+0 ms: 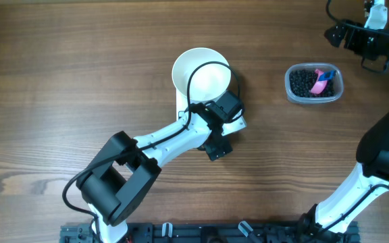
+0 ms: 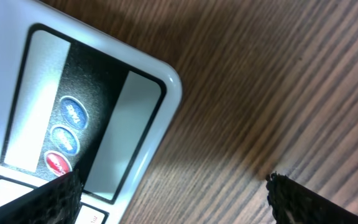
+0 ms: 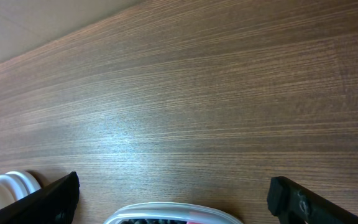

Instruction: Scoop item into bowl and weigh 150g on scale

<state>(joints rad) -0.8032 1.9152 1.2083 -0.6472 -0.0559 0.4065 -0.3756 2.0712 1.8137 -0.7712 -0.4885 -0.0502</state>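
The white bowl (image 1: 201,75) stands empty on the white scale (image 1: 180,106), most of which is under my left arm. In the left wrist view the scale (image 2: 154,124) shows its grey display and its blue and red buttons. My left gripper (image 1: 216,145) (image 2: 173,199) hangs open over the scale's display corner, one finger above the panel and the other above the wood. The black beans (image 1: 305,82) (image 3: 148,219) lie in a clear tub (image 1: 290,86). My right gripper (image 1: 335,34) (image 3: 176,196) is open at the far right, apart from the tub, with nothing between its fingers.
A pink scoop (image 1: 323,79) lies in the tub on the beans. The tub's rim (image 3: 173,210) sits at the bottom of the right wrist view, with the bowl's edge (image 3: 8,186) at lower left. Bare wood table (image 1: 59,81) spreads to the left.
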